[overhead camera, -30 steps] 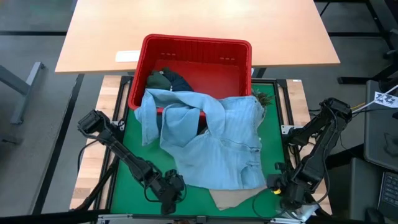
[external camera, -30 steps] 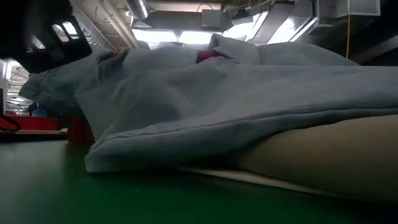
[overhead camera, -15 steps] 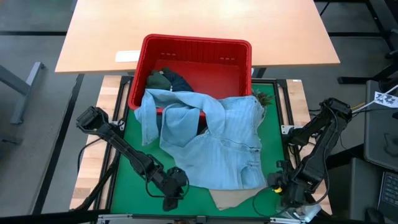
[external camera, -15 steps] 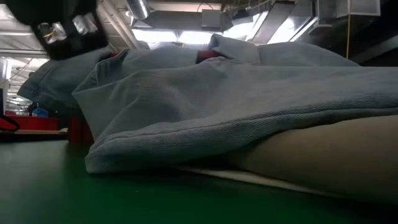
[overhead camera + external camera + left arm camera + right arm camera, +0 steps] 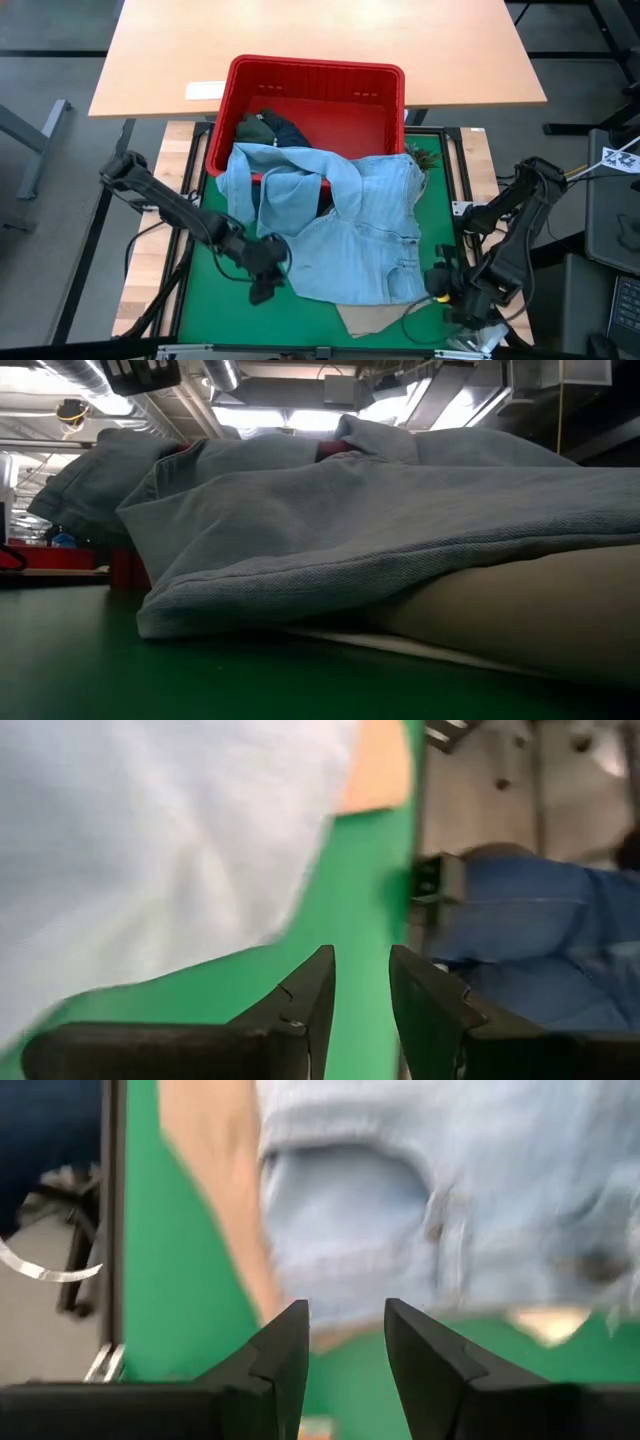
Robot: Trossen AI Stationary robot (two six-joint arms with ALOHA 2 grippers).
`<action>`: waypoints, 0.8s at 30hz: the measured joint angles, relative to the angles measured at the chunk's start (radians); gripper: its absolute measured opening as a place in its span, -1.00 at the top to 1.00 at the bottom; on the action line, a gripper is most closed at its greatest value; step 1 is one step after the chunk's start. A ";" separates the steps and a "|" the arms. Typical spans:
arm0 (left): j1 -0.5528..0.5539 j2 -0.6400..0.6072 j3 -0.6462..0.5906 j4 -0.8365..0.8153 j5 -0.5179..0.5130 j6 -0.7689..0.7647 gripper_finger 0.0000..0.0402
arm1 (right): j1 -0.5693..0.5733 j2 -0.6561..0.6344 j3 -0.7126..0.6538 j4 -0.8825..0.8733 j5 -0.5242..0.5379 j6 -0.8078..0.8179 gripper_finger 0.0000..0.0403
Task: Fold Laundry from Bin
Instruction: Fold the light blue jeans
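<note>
The red bin (image 5: 316,75) stands at the far side of the green mat (image 5: 215,290). Dark olive and navy laundry (image 5: 268,128) lies inside it. A light blue pair of jeans hangs over the bin's near rim and spreads across the mat, on top of a beige garment (image 5: 372,318) whose near edge pokes out. My left gripper (image 5: 262,288) hovers open beside the jeans' left hem (image 5: 150,870). My right gripper (image 5: 447,290) hovers open off the jeans' right near corner (image 5: 400,1210). Both are clear of the cloth.
A tan wooden table (image 5: 320,40) with a white paper (image 5: 205,90) stands behind the bin. Bare mat lies left of the jeans and along the near edge. The mat's frame edge (image 5: 110,1230) runs close to my right gripper.
My left gripper has risen and gone toward the far edge, along the jeans' left hem; in the low view it has climbed almost out of the picture. My right gripper has lifted a little and edged toward the jeans' corner. The laundry has not moved.
</note>
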 joint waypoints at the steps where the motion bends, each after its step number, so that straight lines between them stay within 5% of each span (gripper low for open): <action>1: 0.012 -0.027 0.000 -0.040 -0.020 0.000 0.53 | -0.019 0.000 0.000 0.016 0.018 -0.024 0.34; 6: 0.078 -0.159 0.000 -0.221 -0.162 -0.038 0.52 | -0.132 0.000 0.000 0.118 0.032 -0.128 0.34; 14: 0.174 -0.265 0.000 -0.451 -0.532 -0.211 0.52 | -0.286 0.000 0.000 0.261 0.031 -0.332 0.34; 24: 0.336 -0.230 0.000 -0.472 -0.572 -0.214 0.52 | -0.374 0.001 0.000 0.293 0.007 -0.363 0.34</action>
